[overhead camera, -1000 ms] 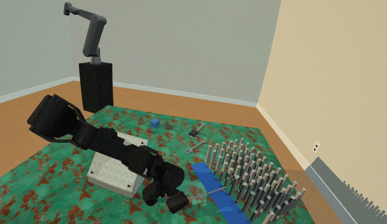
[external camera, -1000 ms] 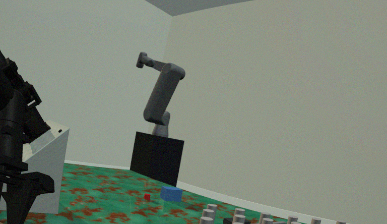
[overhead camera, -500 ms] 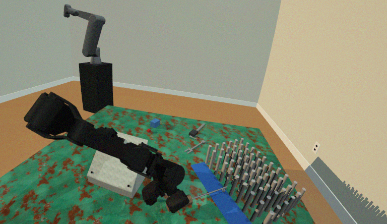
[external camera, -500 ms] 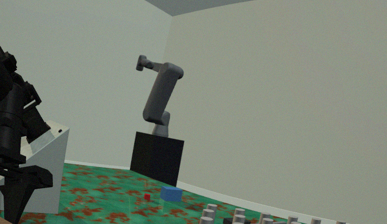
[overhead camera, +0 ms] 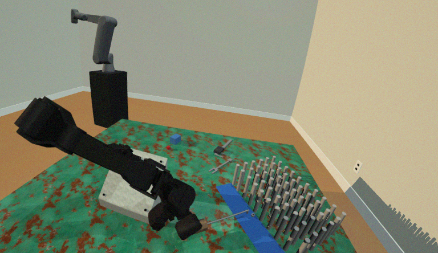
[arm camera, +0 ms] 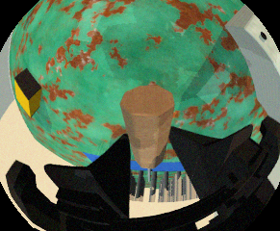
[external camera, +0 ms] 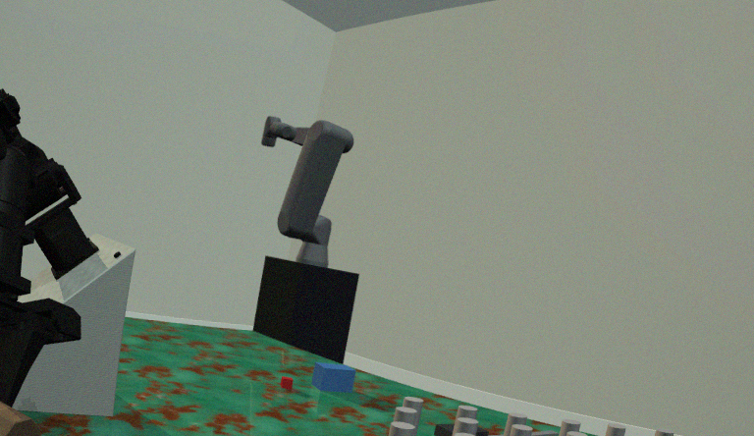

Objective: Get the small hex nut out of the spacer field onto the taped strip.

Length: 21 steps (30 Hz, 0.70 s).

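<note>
My gripper [overhead camera: 174, 220] [arm camera: 148, 134] is shut on the brown handle of a thin metal hook tool [overhead camera: 227, 217] [arm camera: 146, 108]. The shaft reaches over the blue taped strip [overhead camera: 230, 195] [arm camera: 170, 166], and its tip is above or on the strip, just left of a small nut. The nut [overhead camera: 252, 215] lies near the strip's edge on the spacer side; a gap shows between it and the tip. The metal spacers [overhead camera: 267, 205] [external camera: 412, 407] [arm camera: 179, 188] stand upright in rows behind the strip. Whether the tip touches the strip is unclear.
A forked tool [overhead camera: 220, 165] and a black-handled tool [overhead camera: 219, 149] lie beyond the strip's far end. A blue block [overhead camera: 175, 139] [external camera: 333, 377] and a red cube [overhead camera: 168, 147] [external camera: 286, 383] are farther back. A pale box [overhead camera: 124, 202] is under my arm. A yellow-black block [arm camera: 28, 93] shows left.
</note>
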Tool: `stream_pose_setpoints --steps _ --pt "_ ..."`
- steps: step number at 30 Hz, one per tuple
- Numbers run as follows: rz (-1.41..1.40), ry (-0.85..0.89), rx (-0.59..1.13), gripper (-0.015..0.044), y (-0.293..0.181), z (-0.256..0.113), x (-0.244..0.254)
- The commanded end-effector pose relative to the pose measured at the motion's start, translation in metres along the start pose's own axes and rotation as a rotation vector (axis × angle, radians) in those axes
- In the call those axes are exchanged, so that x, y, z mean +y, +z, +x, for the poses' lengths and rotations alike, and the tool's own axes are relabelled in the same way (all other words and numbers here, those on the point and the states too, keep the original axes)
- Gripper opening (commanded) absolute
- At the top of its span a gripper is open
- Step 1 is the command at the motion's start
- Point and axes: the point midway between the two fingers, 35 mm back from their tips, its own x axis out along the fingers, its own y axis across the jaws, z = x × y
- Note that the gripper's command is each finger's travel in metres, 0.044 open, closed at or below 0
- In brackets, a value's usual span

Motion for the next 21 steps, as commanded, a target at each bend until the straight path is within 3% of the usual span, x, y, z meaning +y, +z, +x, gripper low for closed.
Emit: stream_pose_setpoints --steps 1,21 --pt "0.009 0.006 0.012 0.0 -0.009 -0.008 0.007" --pt "0.02 0.007 0.011 0.0 -0.051 -0.095 0.039"
